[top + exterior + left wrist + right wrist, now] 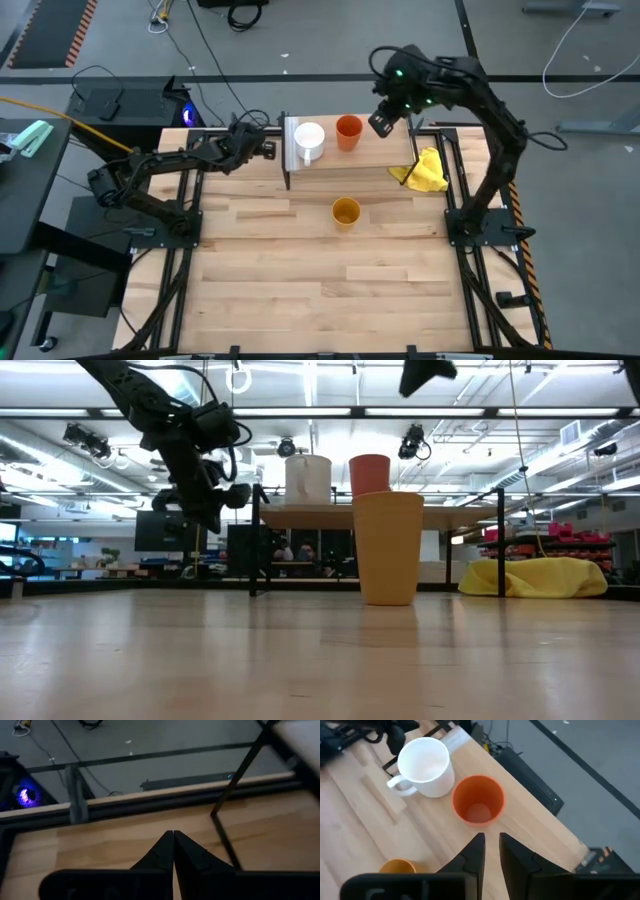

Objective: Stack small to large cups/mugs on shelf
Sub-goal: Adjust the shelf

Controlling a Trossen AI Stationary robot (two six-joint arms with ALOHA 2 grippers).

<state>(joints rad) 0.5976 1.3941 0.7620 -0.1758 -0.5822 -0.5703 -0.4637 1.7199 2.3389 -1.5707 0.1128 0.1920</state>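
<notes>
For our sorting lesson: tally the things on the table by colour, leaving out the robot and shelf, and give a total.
White: 1, the white mug
Orange-red: 1, the orange-red cup
Yellow-orange: 1, the yellow-orange cup
Yellow: 1, the yellow cloth
Total: 4

My wooden table (pixel 300 270) and what sits straight on it

The shelf (pixel 372 157) stands on its thin black legs at the far edge of my table. The yellow-orange cup (pixel 345 212) stands upright on the bare planks just in front of the shelf, apart from it. A crumpled yellow cloth (pixel 427 171) lies near the shelf's right end, by my right arm's side.
</notes>
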